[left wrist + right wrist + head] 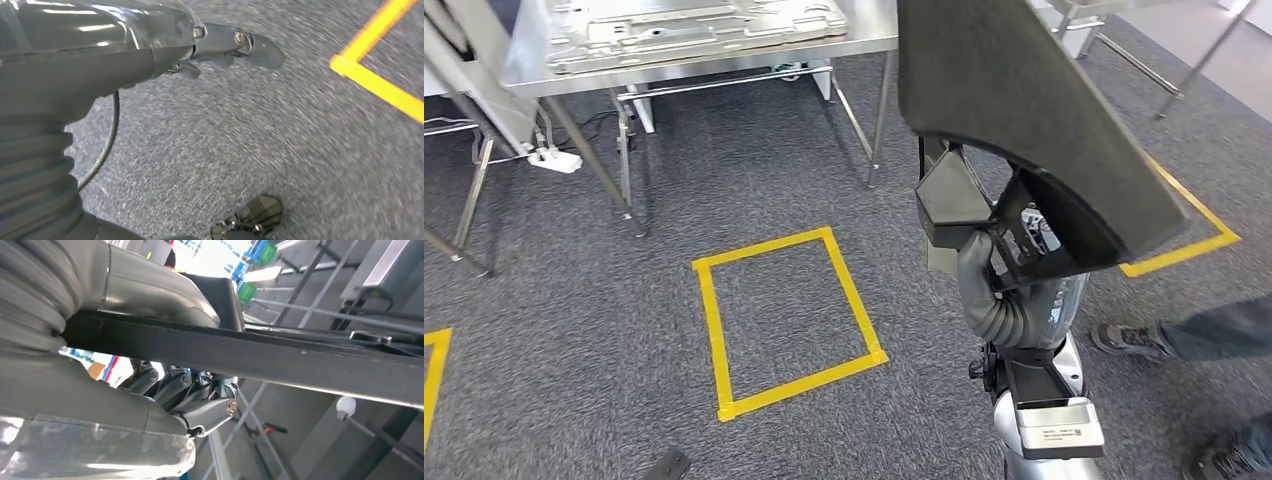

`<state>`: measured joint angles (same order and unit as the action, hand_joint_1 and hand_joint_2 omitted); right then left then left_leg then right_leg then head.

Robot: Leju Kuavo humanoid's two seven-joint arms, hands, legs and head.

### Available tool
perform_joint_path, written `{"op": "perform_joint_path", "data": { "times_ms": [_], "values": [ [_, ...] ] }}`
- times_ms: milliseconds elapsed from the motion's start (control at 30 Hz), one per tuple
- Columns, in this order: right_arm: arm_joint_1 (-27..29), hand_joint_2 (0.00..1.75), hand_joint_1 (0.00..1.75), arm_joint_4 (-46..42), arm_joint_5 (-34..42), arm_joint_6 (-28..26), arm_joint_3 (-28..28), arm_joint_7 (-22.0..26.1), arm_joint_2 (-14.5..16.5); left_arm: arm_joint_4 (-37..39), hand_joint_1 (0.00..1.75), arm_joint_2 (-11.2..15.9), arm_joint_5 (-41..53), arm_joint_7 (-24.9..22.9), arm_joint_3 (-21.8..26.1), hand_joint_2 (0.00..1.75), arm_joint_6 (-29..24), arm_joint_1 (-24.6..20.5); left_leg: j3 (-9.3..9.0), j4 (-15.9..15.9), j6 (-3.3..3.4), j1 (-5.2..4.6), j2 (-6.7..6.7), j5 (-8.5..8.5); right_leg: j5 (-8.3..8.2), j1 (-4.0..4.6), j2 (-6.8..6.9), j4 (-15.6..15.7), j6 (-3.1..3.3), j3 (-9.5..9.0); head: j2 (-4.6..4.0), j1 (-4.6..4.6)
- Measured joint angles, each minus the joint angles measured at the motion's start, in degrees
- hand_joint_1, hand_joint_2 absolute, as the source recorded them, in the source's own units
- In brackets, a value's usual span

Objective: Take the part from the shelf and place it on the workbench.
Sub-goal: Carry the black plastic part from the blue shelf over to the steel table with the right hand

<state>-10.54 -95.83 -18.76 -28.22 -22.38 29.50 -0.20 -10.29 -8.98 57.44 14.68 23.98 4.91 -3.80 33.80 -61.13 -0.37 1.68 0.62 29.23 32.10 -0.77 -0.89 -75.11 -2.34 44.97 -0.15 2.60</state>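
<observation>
My right hand (1014, 262) gripped the part (1034, 120), a large flat dark panel with a curved cut-out along its lower edge, and held it raised and tilted above the grey carpet (754, 180). In the right wrist view the thumb (150, 290) lay over one face of the panel's edge (280, 357) while the darker fingers (200, 390) closed against the other face, so the panel was clamped between them. My left hand (225, 47) hung low over the carpet with nothing visible in it; its fingers were spread open. Ahead stood the workbench (864, 40), a steel table on thin legs carrying a pressed metal sheet (694, 30). The part was well apart from it, off to its right. A rectangle of yellow tape (779, 320) marked the carpet between me and the workbench. A person's shoe (1129, 340) and trouser leg (1219, 330) showed at the right edge.
</observation>
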Motion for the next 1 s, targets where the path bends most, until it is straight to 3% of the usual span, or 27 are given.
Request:
{"op": "perform_joint_path", "data": {
  "times_ms": [33,67,133,167,267,333,500,700,833,900,1000],
  "values": [
    [0.07,1.75,1.62,0.01,-0.14,-0.01,-0.02,0.05,-0.01,0.00,0.00,0.00,0.01,0.03,0.02,1.75,-0.04,-0.04,-0.09,-0.01,0.03,-0.06,0.60,0.13,-0.48,0.00,0.09,-0.51,0.03,0.37,0.00,0.11],
    [0.10,1.75,1.62,0.00,-0.34,-0.02,-0.04,0.13,-0.01,0.00,0.00,0.00,0.02,0.07,0.04,1.75,-0.09,-0.11,-0.26,-0.01,0.00,-0.11,1.06,0.28,-1.93,0.01,0.17,1.24,0.12,-0.46,0.00,0.22],
    [0.09,1.75,1.62,-0.02,-0.72,-0.06,-0.06,0.28,-0.03,0.00,0.00,-0.02,0.08,0.14,0.07,1.75,-0.19,-0.31,-0.71,0.04,-0.19,-0.13,1.63,0.63,-5.41,0.13,0.52,8.58,0.47,-4.32,0.00,0.37],
    [0.06,1.75,1.62,-0.03,-0.82,-0.08,-0.07,0.32,-0.04,0.00,0.00,-0.04,0.10,0.18,0.09,1.75,-0.25,-0.40,-0.82,0.06,-0.37,-0.22,1.78,0.77,-6.33,0.35,0.75,11.80,0.66,-6.08,0.00,0.47],
    [0.03,1.75,1.62,-0.14,-0.90,-0.09,-0.06,0.34,-0.08,0.00,0.00,-0.08,0.16,0.25,0.16,1.75,-0.34,-0.45,-0.79,0.34,-0.82,-0.66,1.87,0.78,-6.41,0.61,1.16,14.94,0.67,-7.82,0.00,0.44],
    [0.08,1.75,1.62,-0.17,-0.91,-0.13,-0.05,0.34,-0.08,0.00,0.00,-0.07,0.17,0.28,0.18,1.75,-0.36,-0.41,-1.01,0.76,-0.76,-0.77,1.85,0.65,-6.48,0.43,1.15,15.16,0.55,-7.91,0.00,-0.01],
    [0.19,1.75,1.62,-0.17,-1.22,-0.78,0.04,0.10,-0.16,0.00,0.00,-0.07,0.17,0.32,0.21,1.75,-0.41,-0.43,-1.84,1.77,-1.09,-0.73,1.85,0.44,-6.17,0.53,1.14,15.16,1.00,-8.24,0.00,-0.79],
    [0.67,1.75,1.62,-0.17,-1.23,-1.14,0.88,-0.13,-0.38,0.00,0.00,-0.07,0.17,0.12,0.34,1.75,-0.47,-0.38,-1.99,1.98,-1.50,-0.76,1.84,0.29,-6.17,0.51,1.15,15.18,1.06,-8.38,0.00,-0.99],
    [1.05,1.75,1.62,-0.25,-1.20,-1.11,0.92,-0.32,-0.40,0.01,0.00,-0.11,0.22,-0.22,0.40,1.75,-0.69,-0.33,-3.37,3.98,-0.06,-0.81,1.72,-0.03,-7.73,0.08,1.17,15.08,0.33,-8.89,0.00,-1.25],
    [1.00,1.75,1.62,-0.32,-1.15,-1.05,0.99,-0.43,-0.43,0.01,0.00,-0.21,0.30,-0.27,0.43,1.75,-0.78,-0.39,-4.80,5.28,0.07,-0.23,1.65,-0.46,-6.59,0.04,1.01,12.99,0.02,-7.77,0.00,-1.27],
    [1.25,1.75,1.62,-0.32,-0.98,-0.95,1.10,-0.63,-0.52,0.00,0.00,-0.23,0.38,-0.40,0.57,1.75,-0.80,-0.37,-5.65,5.59,-0.35,0.51,1.64,-0.25,-2.62,-0.56,0.85,4.39,-0.82,-2.62,0.00,-0.88]
  ]
}}
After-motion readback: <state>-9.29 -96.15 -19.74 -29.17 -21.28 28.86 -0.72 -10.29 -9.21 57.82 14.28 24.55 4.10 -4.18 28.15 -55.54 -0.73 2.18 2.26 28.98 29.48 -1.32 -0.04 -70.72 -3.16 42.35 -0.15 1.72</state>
